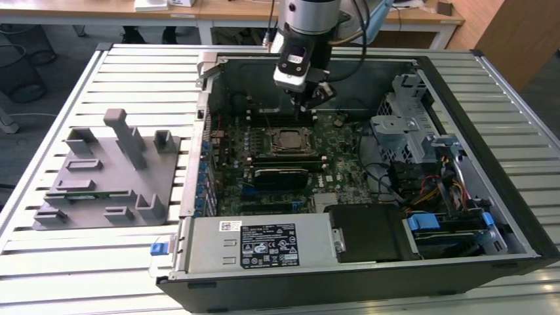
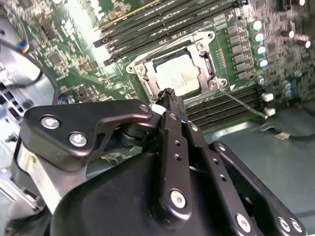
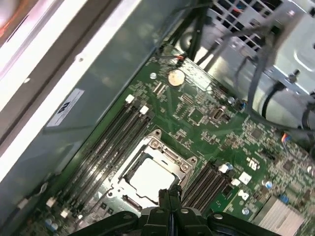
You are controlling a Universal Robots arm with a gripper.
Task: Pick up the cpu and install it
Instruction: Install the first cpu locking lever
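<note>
Exterior view: the gripper [image 1: 308, 105] hangs inside the open computer case [image 1: 490, 131], above the far part of the green motherboard [image 1: 337, 141] and just beyond the socket [image 1: 287, 140]. The cpu [image 1: 287, 140] lies flat in that socket, its silver top showing inside the metal frame. In both wrist views the black fingers [image 2: 171, 105] are pressed together with nothing between them, their tips above the socket's edge, apart from the chip. In the second wrist view the cpu [image 2: 178, 73] sits square within the frame, with dark memory slots [image 2: 147, 29] running along both sides. In the first wrist view the chip [image 3: 149, 178] is seen just past the fingertips [image 3: 167, 196]. On the slatted counter [image 1: 131, 72], at the exterior view's left, stands a grey tray [image 1: 105, 177] with upright posts.
</note>
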